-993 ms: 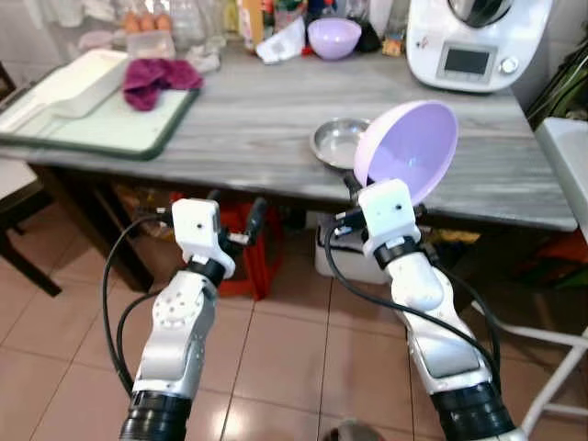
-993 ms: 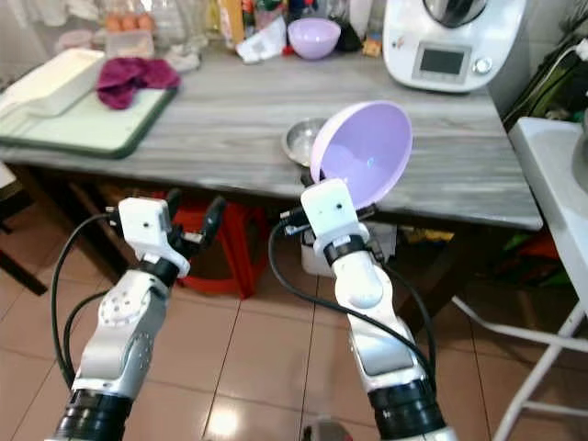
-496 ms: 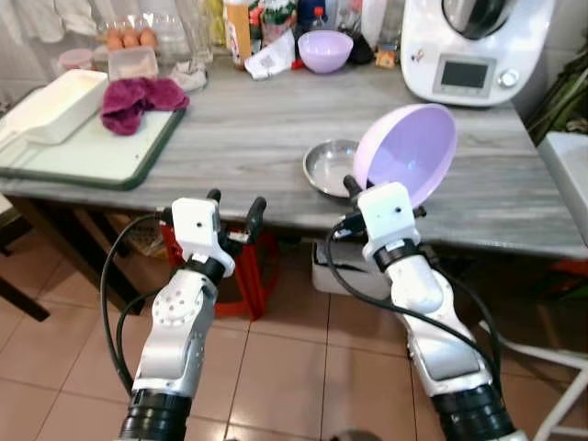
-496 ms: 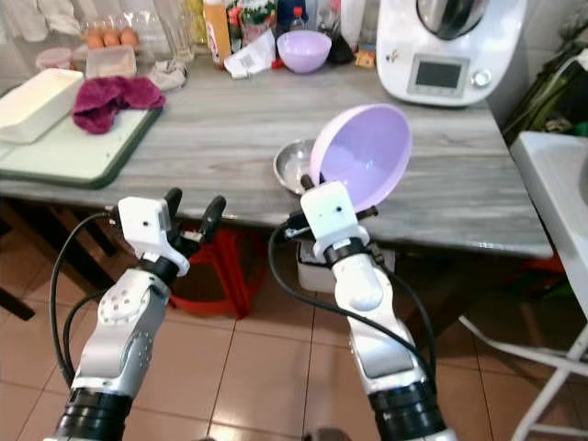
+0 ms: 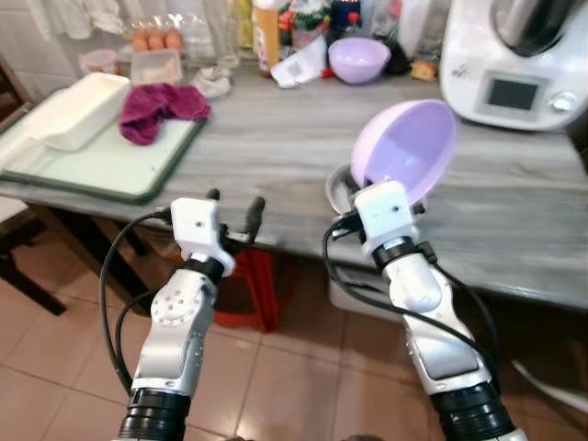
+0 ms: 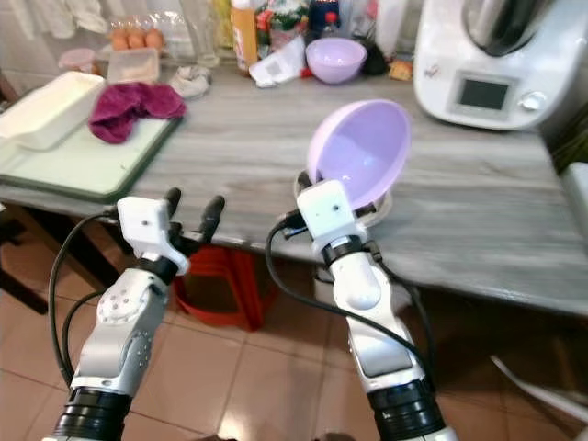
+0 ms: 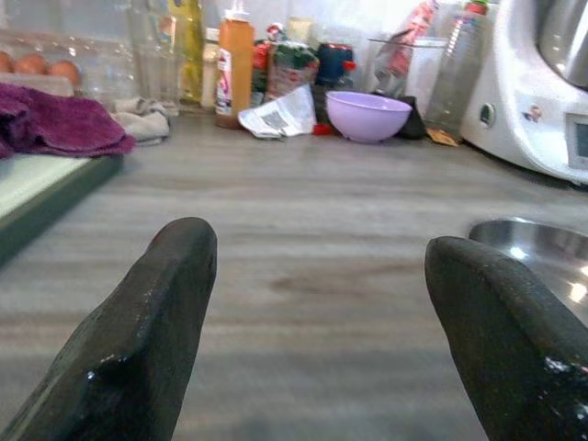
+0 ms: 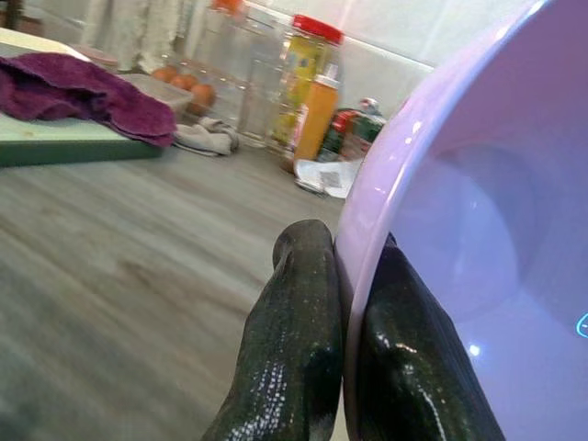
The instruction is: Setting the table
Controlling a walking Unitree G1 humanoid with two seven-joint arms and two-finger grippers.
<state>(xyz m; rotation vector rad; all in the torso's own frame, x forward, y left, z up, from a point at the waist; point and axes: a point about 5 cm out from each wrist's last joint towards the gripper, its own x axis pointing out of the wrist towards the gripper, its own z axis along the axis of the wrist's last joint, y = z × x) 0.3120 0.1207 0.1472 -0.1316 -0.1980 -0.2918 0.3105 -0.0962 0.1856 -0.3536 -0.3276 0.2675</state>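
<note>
Lilac bowl smooth, glossy, tilted, rim in right pincer.

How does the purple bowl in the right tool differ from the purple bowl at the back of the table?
The held purple bowl is tipped on edge, its rim pinched by the right tool; the back purple bowl sits upright on the table. The held one hangs over the table's near edge above a steel bowl; the other stands among bottles. Both are the same lilac colour.
</note>
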